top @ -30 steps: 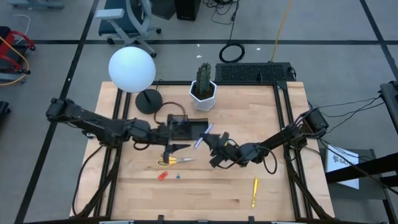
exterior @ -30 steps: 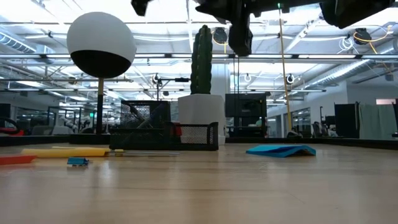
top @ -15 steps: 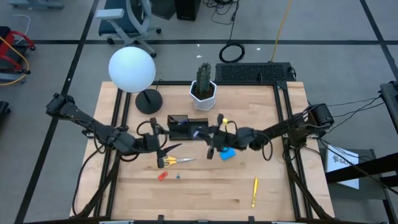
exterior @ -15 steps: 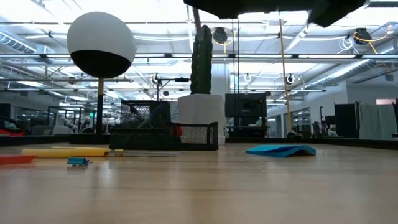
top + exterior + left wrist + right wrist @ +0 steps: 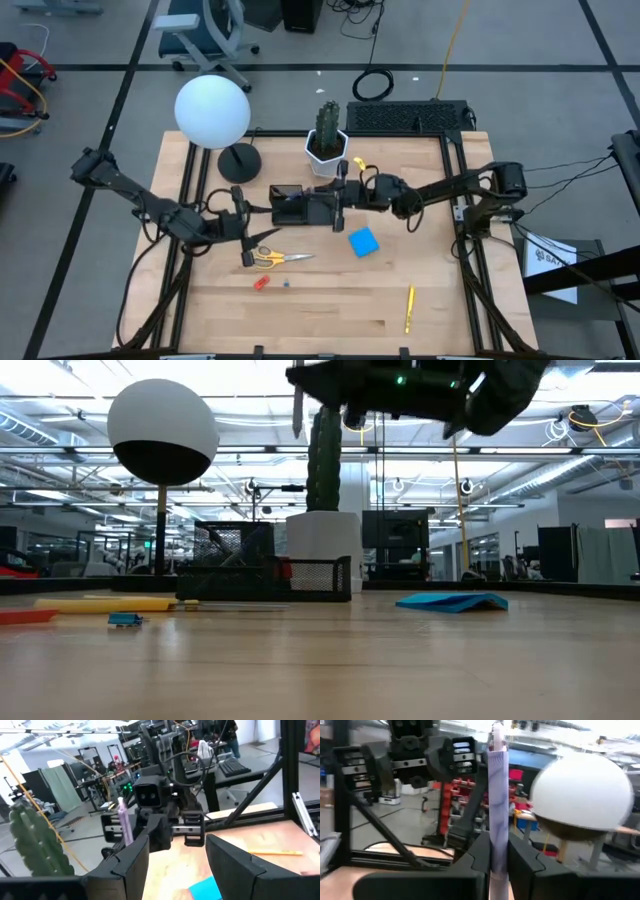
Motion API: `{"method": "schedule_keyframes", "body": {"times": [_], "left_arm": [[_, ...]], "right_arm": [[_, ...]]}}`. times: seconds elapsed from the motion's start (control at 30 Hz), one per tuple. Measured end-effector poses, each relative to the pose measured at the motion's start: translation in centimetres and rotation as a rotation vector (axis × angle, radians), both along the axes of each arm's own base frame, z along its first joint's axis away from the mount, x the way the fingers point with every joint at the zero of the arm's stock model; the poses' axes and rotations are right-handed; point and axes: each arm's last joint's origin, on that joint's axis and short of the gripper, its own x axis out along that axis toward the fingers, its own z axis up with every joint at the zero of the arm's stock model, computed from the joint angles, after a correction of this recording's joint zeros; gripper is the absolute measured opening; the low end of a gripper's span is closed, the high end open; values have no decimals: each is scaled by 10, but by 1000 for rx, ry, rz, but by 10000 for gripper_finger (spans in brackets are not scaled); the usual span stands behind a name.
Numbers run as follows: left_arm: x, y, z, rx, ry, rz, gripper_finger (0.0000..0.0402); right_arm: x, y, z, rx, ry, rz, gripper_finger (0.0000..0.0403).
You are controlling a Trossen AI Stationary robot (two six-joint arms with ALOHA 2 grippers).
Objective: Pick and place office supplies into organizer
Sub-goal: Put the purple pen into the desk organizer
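Note:
My right gripper [image 5: 340, 195] is shut on a purple pen [image 5: 497, 795] and holds it above the black organizer [image 5: 290, 205]. The pen also shows in the left wrist view [image 5: 123, 822]. My left gripper [image 5: 250, 228] is open and empty, left of the organizer and just beyond the yellow-handled scissors [image 5: 270, 258], which lie flat on the table. A blue sticky-note pad [image 5: 364, 242], a yellow pen [image 5: 409, 308], a red-orange piece [image 5: 261, 283] and a tiny blue piece [image 5: 287, 283] also lie on the table. My right gripper pinches the purple pen's shaft [image 5: 498, 845] between its two fingers [image 5: 520, 857]. The fingers come level from the table's right and lie across the pen. The pen stands upright, lifted clear above the organizer, with its upper end [image 5: 496, 730] well above the fingers.
A white cactus pot [image 5: 327, 150] stands just behind the organizer. A lamp with a white globe [image 5: 212, 110] and a round black base [image 5: 238, 162] stands at the far left. A black keyboard [image 5: 405, 117] lies at the far edge. Bare wood lies along the near edge.
My right gripper has carried the purple pen from the table's middle toward the far edge, over the organizer, and the pen has turned from slanting to upright. The blue pad now shows uncovered. My left gripper has drawn back toward the table's left edge, away from the organizer.

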Motion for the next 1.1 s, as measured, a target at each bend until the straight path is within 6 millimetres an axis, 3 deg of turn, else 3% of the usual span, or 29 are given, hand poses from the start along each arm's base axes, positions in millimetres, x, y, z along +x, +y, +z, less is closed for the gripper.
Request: {"method": "schedule_keyframes", "body": {"times": [0.4,0.57,0.93,1.1], "left_arm": [[-33,42,-30,-79,-122,-20,202],[-36,49,-36,-112,-160,-10,202],[-35,48,-39,-164,-149,-45,202],[-35,47,-39,-174,-150,-49,202]], "right_arm": [[12,-29,-34,88,-79,45,31],[19,-40,-52,106,-134,74,31],[64,-55,-80,155,-77,123,31],[67,-62,-85,163,-38,113,31]]}}
